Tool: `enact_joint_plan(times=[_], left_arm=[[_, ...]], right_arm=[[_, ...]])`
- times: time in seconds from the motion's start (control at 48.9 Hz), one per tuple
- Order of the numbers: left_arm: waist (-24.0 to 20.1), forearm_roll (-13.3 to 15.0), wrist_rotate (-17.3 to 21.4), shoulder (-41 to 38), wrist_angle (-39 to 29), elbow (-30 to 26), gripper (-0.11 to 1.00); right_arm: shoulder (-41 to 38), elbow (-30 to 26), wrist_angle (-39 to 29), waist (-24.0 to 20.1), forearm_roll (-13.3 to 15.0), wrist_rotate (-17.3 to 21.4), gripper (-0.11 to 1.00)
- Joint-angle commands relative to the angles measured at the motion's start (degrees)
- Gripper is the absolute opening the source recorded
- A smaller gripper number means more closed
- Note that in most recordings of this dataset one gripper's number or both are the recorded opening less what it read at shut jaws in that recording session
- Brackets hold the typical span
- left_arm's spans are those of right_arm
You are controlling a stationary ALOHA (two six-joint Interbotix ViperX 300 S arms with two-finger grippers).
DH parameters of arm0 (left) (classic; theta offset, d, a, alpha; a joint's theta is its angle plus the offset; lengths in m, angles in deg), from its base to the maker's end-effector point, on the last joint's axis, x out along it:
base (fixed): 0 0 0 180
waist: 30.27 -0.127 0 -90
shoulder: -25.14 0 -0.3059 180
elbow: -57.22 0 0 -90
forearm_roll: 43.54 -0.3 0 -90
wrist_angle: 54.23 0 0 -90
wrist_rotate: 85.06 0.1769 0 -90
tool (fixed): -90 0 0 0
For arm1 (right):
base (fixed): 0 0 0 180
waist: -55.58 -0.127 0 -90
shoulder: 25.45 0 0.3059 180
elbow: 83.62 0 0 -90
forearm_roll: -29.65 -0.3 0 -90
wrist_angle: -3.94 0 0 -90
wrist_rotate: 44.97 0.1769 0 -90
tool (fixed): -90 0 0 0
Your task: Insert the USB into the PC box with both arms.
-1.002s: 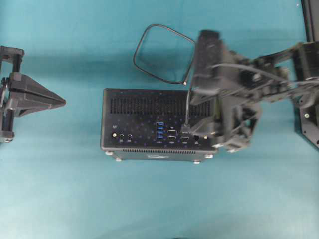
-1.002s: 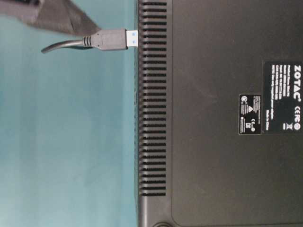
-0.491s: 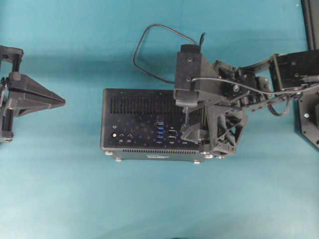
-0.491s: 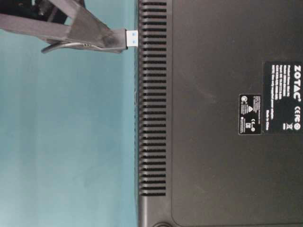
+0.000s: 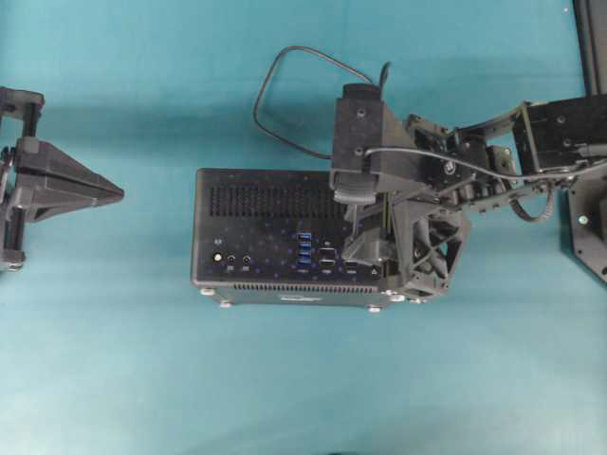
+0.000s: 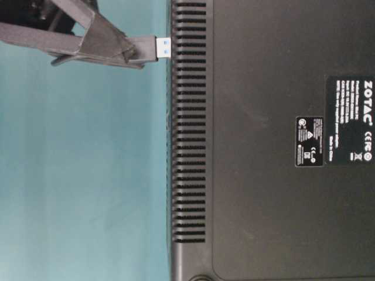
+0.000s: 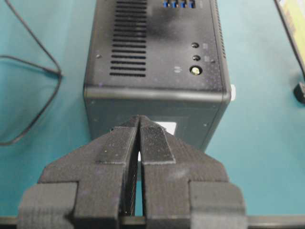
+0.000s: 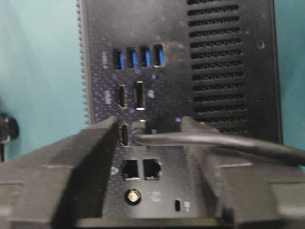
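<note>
Fingers of the right gripper [image 8: 147, 143] straddled the USB [image 6: 149, 48] plug without visibly pinching it; plug stood in the box [image 5: 247, 204]'s port panel, seemingly half-seated; left gripper [image 7: 138, 143] closed, idle.

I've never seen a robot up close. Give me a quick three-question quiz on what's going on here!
1. True or false: the left gripper touches the box.
2. How many blue ports sit in a row? A two, B four, C six.
3. Fill in: the right gripper straddles the ___.

Key: 1 false, it is well apart. 2 B. 3 USB.
</note>
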Motion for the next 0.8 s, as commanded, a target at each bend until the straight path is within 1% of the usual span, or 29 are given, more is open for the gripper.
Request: enact_joint_plan(times=[0.0, 0.245, 0.491, 0.613, 0.695, 0.777], left_arm=[[0.1, -0.2, -0.1, -0.1, 0.3, -0.7, 0.0], [0.1, -0.2, -0.2, -0.2, 0.3, -0.7, 0.0], [0.1, -0.2, -0.3, -0.1, 0.4, -0.6, 0.0], [0.0, -0.2, -0.3, -0.1, 0.4, -0.6, 0.0], [0.1, -0.2, -0.4, -0.1, 0.5, -0.6, 0.0], [0.0, -0.2, -0.4, -0.1, 0.5, -0.6, 0.0]], right_arm=[[1.4, -1.8, 0.1, -0.2, 0.0, 0.4, 0.52], [1.4, -1.6, -0.2, -0.2, 0.0, 0.4, 0.34], [1.6, -1.8, -0.3, -0.2, 0.0, 0.4, 0.2], [1.8, -2.7, -0.9, -0.2, 0.1, 0.5, 0.15], [2.0, -4.2, -1.6, -0.2, 1.0, 0.5, 0.13], [1.8, -5.8, -1.9, -0.2, 2.6, 0.5, 0.13]])
